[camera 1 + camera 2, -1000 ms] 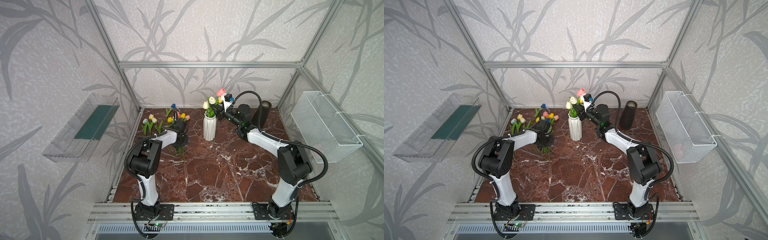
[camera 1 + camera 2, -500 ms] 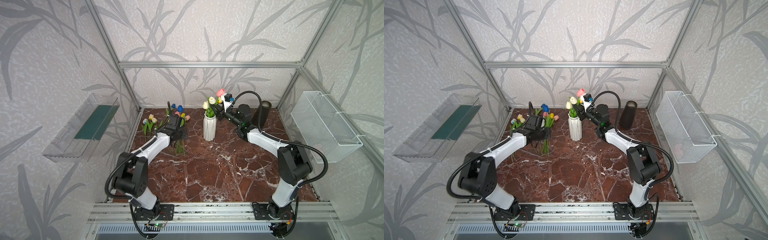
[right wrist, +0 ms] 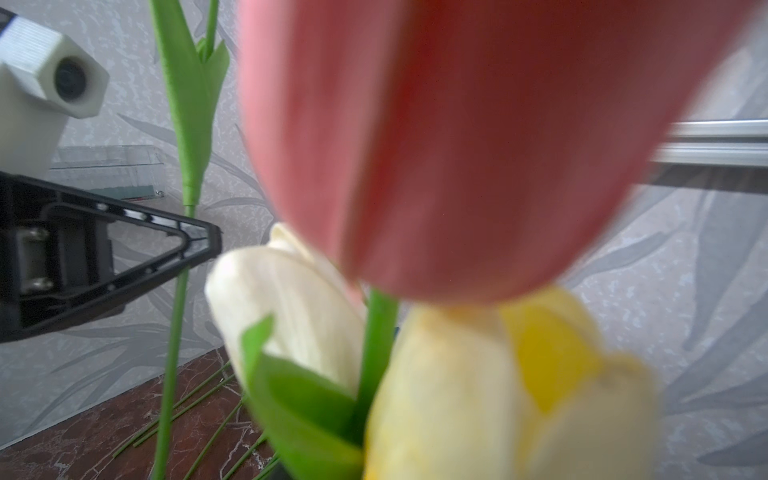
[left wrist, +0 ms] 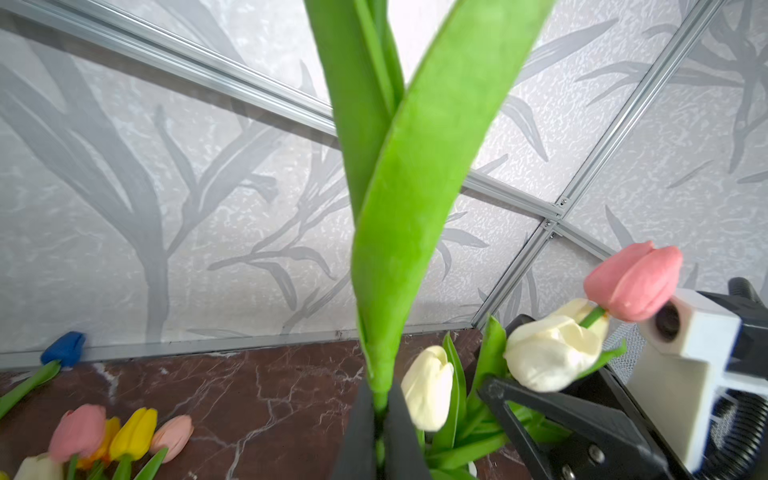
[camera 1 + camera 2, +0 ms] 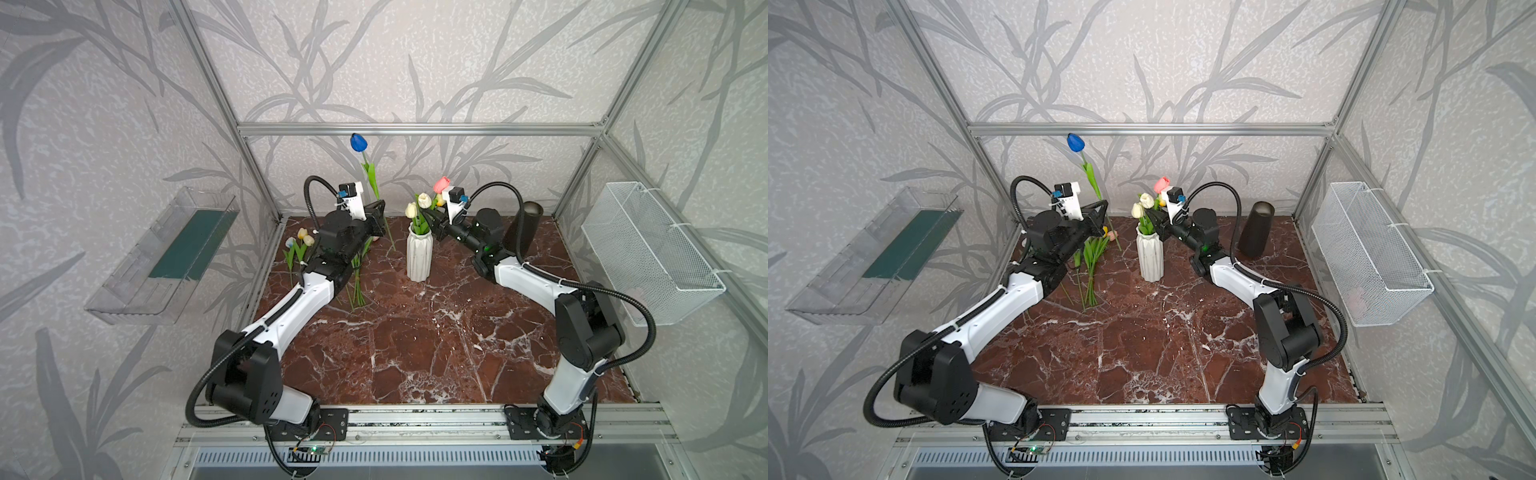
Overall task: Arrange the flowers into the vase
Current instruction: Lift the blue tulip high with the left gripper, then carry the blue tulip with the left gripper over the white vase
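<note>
Lifted clear of the flowers (image 5: 1091, 253) lying far left, the blue tulip (image 5: 358, 142) now stands upright, its stem clenched in the left gripper (image 5: 381, 216), likely ready for lowering into the vase (image 5: 419, 257), where the right gripper (image 5: 432, 222) sits among stems, whether grasping I cannot tell

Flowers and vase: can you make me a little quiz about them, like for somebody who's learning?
1. True or false: the white vase lies tipped over.
2. What colour is the tulip held up by the left hand? A) red B) blue C) orange
3. Fill in: the spare flowers lie on the ___.
Key: 1 false, it stands upright; 2 B; 3 table.
</note>
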Controlling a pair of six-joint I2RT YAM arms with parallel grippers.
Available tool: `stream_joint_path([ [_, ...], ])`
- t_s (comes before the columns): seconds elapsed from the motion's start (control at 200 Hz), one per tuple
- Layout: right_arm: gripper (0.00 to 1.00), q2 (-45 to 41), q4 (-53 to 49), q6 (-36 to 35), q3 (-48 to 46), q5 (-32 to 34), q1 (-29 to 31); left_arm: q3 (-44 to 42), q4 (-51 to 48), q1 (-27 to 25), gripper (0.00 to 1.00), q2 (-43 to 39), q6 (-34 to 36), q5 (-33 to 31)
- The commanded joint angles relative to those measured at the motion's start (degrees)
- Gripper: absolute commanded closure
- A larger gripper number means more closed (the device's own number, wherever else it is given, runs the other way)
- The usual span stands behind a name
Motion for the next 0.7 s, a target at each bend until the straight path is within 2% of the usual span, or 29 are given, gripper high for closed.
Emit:
stream_joint_path([
  [0.0,0.66,-0.61,2.87,0.69,1.18,0.37,-0.32,4.7,9.84,-0.98,1.0,4.08,0.11,1.74],
  [0.165,0.66,-0.82,2.87,0.17,1.04,0.69,-0.29,9.33,11.01,-1.75,1.0,8.83,-0.62,2.17],
  [0.695,0.66,-0.53,3.7,0.15,0.8,0.71,-0.39,13.14,7.25,-3.66,1.0,9.71,1.98,0.81],
])
